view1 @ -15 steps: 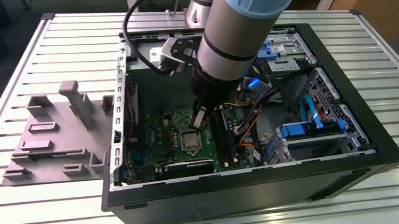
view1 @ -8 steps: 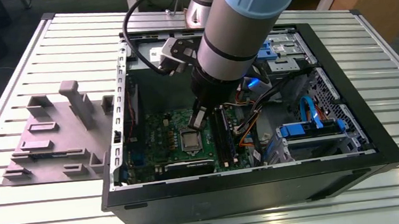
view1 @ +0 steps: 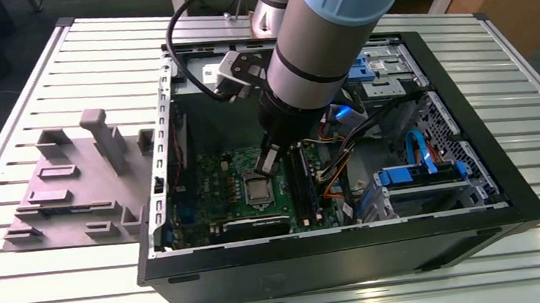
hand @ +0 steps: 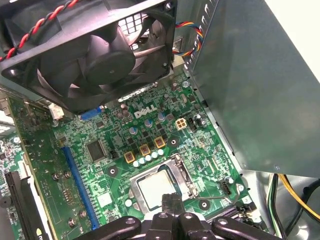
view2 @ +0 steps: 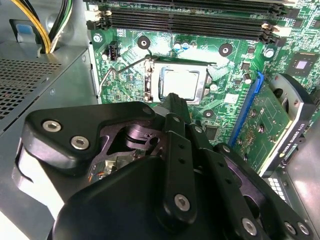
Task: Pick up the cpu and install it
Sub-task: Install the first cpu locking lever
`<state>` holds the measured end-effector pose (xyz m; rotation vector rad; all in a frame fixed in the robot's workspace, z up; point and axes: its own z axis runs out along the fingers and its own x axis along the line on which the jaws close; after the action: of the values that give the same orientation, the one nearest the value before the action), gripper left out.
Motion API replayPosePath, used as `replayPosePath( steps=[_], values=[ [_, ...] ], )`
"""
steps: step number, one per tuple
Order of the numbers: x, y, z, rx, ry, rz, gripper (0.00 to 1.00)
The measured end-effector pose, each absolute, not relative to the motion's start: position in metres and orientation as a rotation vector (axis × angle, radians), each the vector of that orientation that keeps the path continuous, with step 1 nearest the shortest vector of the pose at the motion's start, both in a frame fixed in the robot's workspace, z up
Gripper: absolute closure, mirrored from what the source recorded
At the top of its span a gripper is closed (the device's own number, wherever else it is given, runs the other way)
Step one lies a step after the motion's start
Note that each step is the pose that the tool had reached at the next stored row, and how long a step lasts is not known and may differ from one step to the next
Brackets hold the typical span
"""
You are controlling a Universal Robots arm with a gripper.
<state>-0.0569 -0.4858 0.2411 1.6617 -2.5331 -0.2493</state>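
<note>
My arm reaches down into the open computer case (view1: 505, 198), which lies on a slatted metal table (view1: 87, 282). My gripper (view1: 268, 160) hangs just above the green motherboard (view1: 225, 198), near the socket.

The cpu (hand: 156, 189) sits flat inside the socket frame (hand: 182, 172), its silvery top facing up. In the second wrist view the cpu (view2: 180, 83) lies within the frame (view2: 150, 82), and the wire retention lever (view2: 120, 70) stands out to one side of it. My gripper holds nothing. The fingertip (hand: 172, 202) sits over the near edge of the cpu in the first wrist view. The fingers are together.

Black memory sticks (view2: 185, 20) run beside the socket. A black case fan (hand: 95, 47) is mounted close above the board. A grey moulded fixture (view1: 70, 185) rests on the table, on the exterior view's left of the case.
</note>
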Motion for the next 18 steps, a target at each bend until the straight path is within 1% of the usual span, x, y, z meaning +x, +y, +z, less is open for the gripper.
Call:
replayPosePath(
  steps=[4,12,18],
  values=[
    [-0.057,-0.486,0.242,1.663,-2.534,-0.254,0.90],
    [-0.057,-0.486,0.256,1.672,-2.541,-0.286,0.90],
    [-0.057,-0.485,0.256,1.707,-2.569,-0.429,0.90]
  ],
)
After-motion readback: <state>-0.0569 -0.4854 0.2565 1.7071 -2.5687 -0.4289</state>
